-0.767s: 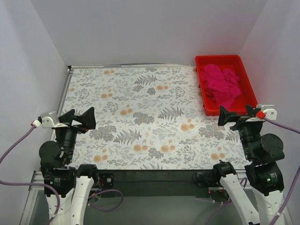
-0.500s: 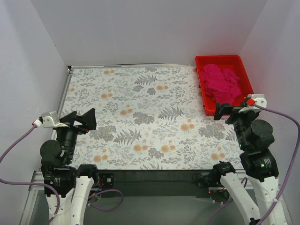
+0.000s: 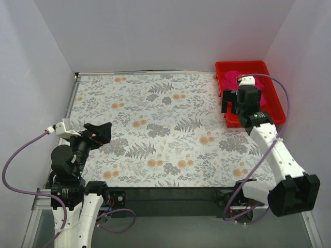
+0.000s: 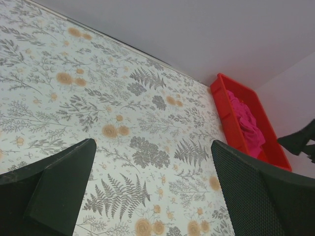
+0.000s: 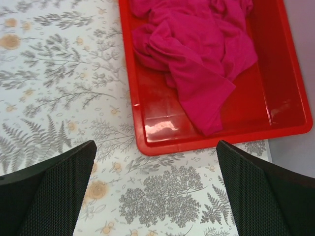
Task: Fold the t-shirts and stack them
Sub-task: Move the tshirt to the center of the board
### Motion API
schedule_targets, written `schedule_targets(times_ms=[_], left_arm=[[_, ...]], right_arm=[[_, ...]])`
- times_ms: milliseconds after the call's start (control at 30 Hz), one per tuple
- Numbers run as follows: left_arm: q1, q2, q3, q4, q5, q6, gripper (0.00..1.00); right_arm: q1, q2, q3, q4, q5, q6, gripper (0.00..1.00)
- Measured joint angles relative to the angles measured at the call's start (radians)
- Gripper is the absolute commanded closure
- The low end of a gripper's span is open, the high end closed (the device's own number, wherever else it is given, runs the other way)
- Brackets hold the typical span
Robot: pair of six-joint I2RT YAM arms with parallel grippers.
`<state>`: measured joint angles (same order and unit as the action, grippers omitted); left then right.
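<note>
Your only container is the rigid bright red plastic bin (image 3: 243,63), sitting at the upper right of the overhead view, at the far right corner of the fern-and-flower patterned table (image 3: 155,111). Inside it lie the magenta-pink thin-fabric t-shirts (image 5: 197,49), crumpled in a loose heap. They fill the upper part of the right wrist view, with one flap trailing down toward the bin's near wall. The bin's lower left floor is bare and glossy there. You cannot tell from these views how many shirts make up the heap.

Your right gripper (image 5: 153,160) hangs above the bin's near rim. Its two black fingers are spread to their widest at the lower corners of its wrist view. It holds nothing and touches neither bin nor fabric.

Your left gripper (image 4: 152,145) sits at the lower left of the overhead view, over the table. Its jaws are equally wide apart and empty, well apart from the bin.
</note>
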<state>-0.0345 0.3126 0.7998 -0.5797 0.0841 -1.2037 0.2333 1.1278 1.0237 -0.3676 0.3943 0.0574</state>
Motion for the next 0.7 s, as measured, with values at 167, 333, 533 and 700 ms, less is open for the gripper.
schedule_targets(times_ms=[167, 333, 533, 700], left_arm=[[0.0, -0.041, -0.033, -0.007, 0.042, -0.035, 0.02], [0.0, -0.057, -0.034, -0.027, 0.081, -0.058, 0.02], [0.0, -0.047, -0.034, -0.065, 0.082, -0.094, 0.02], [0.0, 0.004, -0.027, -0.1, 0.081, -0.121, 0.02]], right_arm=[[-0.121, 0.232, 0.116, 0.006, -0.002, 0.033, 0.02], [-0.248, 0.431, 0.222, 0.011, -0.043, 0.071, 0.02], [-0.354, 0.663, 0.345, 0.012, -0.149, 0.085, 0.02], [-0.407, 0.829, 0.426, 0.016, -0.27, 0.096, 0.19]])
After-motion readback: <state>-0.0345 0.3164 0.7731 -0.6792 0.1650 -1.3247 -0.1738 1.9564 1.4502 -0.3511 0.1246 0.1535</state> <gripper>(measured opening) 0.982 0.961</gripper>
